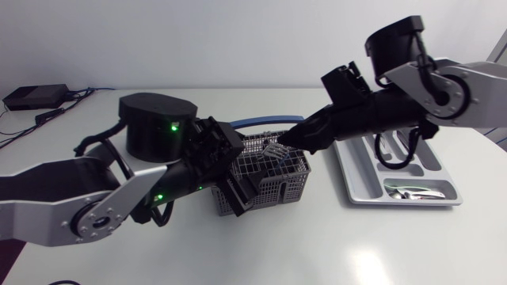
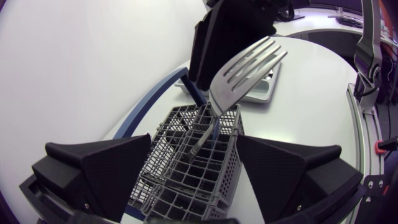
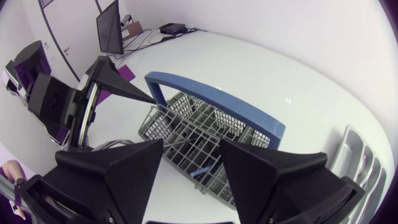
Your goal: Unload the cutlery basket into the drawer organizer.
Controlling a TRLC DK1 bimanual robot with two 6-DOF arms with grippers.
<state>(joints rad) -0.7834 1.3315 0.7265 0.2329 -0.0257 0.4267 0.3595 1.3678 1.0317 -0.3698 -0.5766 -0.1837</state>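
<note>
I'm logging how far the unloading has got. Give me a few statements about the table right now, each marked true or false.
1. A fork stands in the basket with its tines up. True.
2. The drawer organizer holds nothing. False: silver cutlery lies in its nearest compartment.
3. The basket has a blue handle. True.
4. The right gripper hangs over the drawer organizer. False: it is over the basket, close to the fork's tines, and the organizer lies off to the side under the arm.
</note>
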